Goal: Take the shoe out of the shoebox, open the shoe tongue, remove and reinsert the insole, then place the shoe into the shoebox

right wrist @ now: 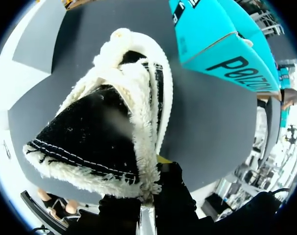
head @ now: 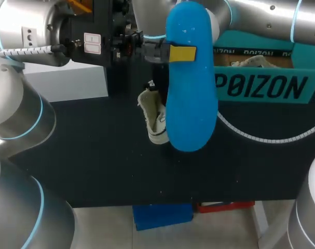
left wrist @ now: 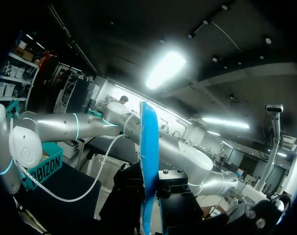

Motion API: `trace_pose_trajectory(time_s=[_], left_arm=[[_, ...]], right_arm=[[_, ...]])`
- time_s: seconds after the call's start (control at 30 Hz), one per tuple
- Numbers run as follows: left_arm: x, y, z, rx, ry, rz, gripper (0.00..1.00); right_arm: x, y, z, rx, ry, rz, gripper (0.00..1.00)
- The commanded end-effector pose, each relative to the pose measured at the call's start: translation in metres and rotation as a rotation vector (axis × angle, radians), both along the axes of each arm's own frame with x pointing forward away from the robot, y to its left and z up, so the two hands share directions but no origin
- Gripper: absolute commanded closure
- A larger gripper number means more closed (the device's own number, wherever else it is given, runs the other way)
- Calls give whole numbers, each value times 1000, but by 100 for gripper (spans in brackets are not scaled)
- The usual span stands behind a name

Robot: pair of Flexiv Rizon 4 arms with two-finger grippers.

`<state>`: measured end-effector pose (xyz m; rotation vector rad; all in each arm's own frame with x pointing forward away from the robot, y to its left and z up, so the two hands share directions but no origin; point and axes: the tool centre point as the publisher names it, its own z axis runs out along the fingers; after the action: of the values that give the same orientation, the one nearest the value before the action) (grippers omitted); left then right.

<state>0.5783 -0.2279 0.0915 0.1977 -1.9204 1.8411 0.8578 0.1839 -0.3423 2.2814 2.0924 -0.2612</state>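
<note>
A large blue insole (head: pixel 191 98) hangs upright above the table, with my left gripper (head: pixel 178 53) shut on its upper part; one yellow tip shows against it. In the left wrist view the insole (left wrist: pixel 148 161) stands edge-on between the dark fingers. A cream canvas shoe (head: pixel 154 122) stands on the black table just left of the insole. In the right wrist view my right gripper (right wrist: pixel 155 171) is shut on the frayed cream edge of the shoe (right wrist: pixel 114 132), whose dark inside faces the camera. The teal shoebox (head: pixel 261 85) stands at the back right.
Something cream with laces (head: pixel 253 62) lies inside the shoebox. A white panel (head: pixel 69 80) stands at the back left. A white spiral cable (head: pixel 261 139) hangs from my right arm in front of the box. My right arm (head: pixel 266 21) crosses above the box.
</note>
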Motion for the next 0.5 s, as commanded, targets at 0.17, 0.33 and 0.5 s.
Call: trace_pose_trajectory(time_s=[0.17, 0.33, 0.5], left_arm=[[-1, -1, -1, 0, 0, 2, 100], [-1, -1, -1, 0, 0, 2, 100], [-1, -1, -1, 0, 0, 2, 100]], right_arm=[[0, 8, -35, 29, 20, 0, 100], [-1, 9, -52, 35, 34, -19, 100], [-4, 6, -64, 38, 33, -26, 100]])
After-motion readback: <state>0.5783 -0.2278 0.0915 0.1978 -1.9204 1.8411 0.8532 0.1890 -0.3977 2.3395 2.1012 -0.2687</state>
